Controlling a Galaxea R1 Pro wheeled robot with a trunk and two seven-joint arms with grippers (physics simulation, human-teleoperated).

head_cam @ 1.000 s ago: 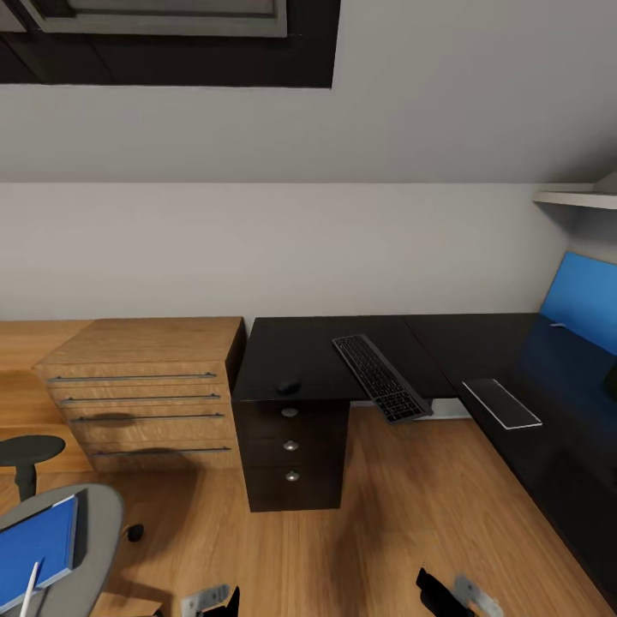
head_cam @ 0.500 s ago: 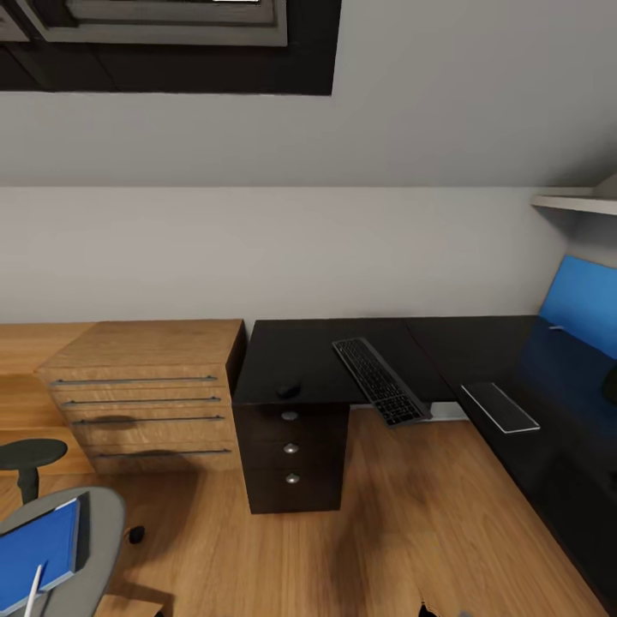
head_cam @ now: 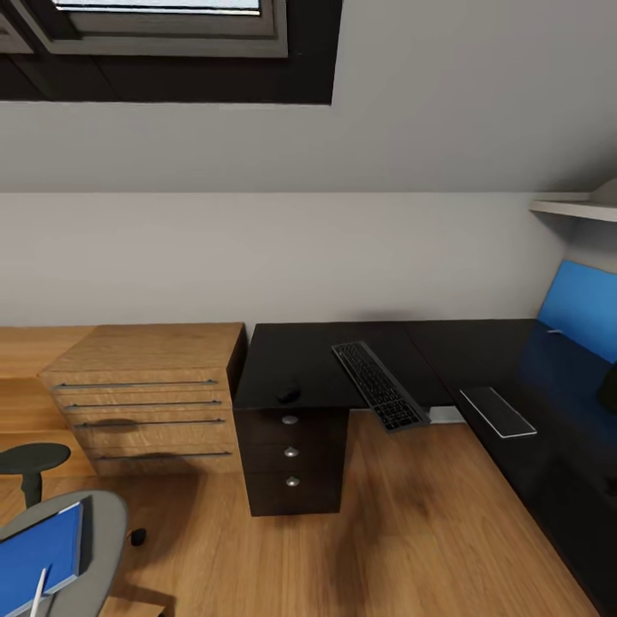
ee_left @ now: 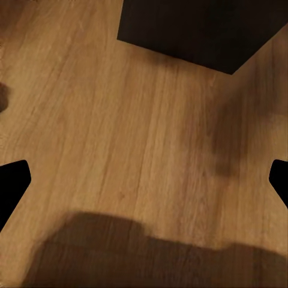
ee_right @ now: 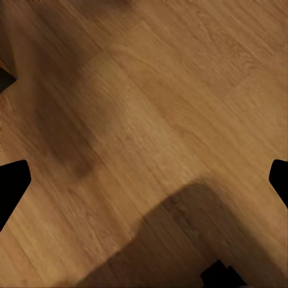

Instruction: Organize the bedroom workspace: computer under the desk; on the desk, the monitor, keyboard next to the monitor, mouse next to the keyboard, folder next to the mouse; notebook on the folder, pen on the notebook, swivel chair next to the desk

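In the head view, the keyboard (head_cam: pixel 380 386) lies askew on the black tabletop (head_cam: pixel 317 351), its near end overhanging the front edge, and the mouse (head_cam: pixel 288 394) sits by that edge above the drawer unit (head_cam: pixel 292 458). The blue folder (head_cam: pixel 38 548) with the pen (head_cam: pixel 38 591) rests on the swivel chair (head_cam: pixel 94 527). In the left wrist view, the left gripper (ee_left: pixel 144 183) hangs wide open and empty over the plank floor (ee_left: pixel 120 138). In the right wrist view, the right gripper (ee_right: pixel 144 186) is likewise spread and empty.

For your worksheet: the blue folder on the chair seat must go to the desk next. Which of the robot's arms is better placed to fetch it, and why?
Probably the left. The folder lies on the swivel chair at the head view's lower left, the left arm's side. Both grippers are open, over bare floor.
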